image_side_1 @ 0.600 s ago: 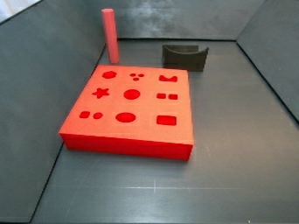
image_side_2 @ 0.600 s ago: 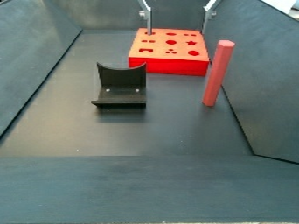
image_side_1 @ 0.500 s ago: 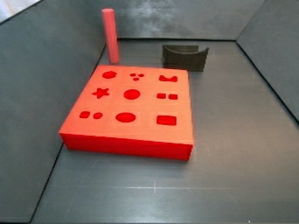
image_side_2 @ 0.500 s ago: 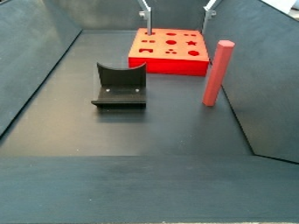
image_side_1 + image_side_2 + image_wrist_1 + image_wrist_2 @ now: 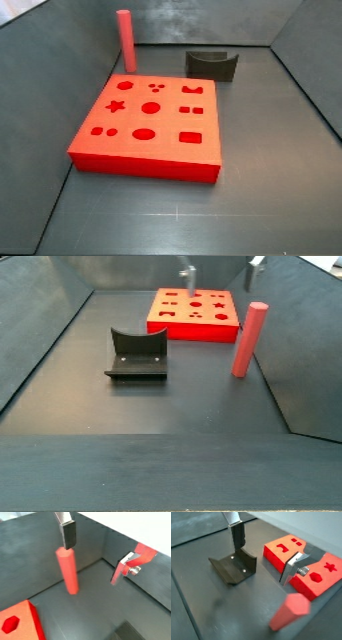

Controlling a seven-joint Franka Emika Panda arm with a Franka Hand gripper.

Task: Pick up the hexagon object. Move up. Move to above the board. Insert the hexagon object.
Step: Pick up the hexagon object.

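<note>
The hexagon object (image 5: 124, 40), a tall red-pink rod, stands upright on the floor beside a corner of the board (image 5: 147, 120), next to the wall. It also shows in a side view (image 5: 247, 339) and in both wrist views (image 5: 67, 571) (image 5: 291, 610). The board, a flat red block with shaped cut-outs, lies on the floor (image 5: 198, 314) (image 5: 282, 550). My gripper (image 5: 221, 268) hangs open and empty high above the floor between the rod and the fixture, apart from the rod. In both wrist views (image 5: 92, 563) (image 5: 262, 562) nothing is between the fingers (image 5: 67, 533).
The dark fixture (image 5: 136, 353) stands on the floor beside the board; it also shows in a side view (image 5: 211, 64) and in a wrist view (image 5: 232, 567). Grey walls close in the floor on all sides.
In a side view the gripper's fingers have shifted sideways, toward the rod's side. The rod, board and fixture have not moved.
</note>
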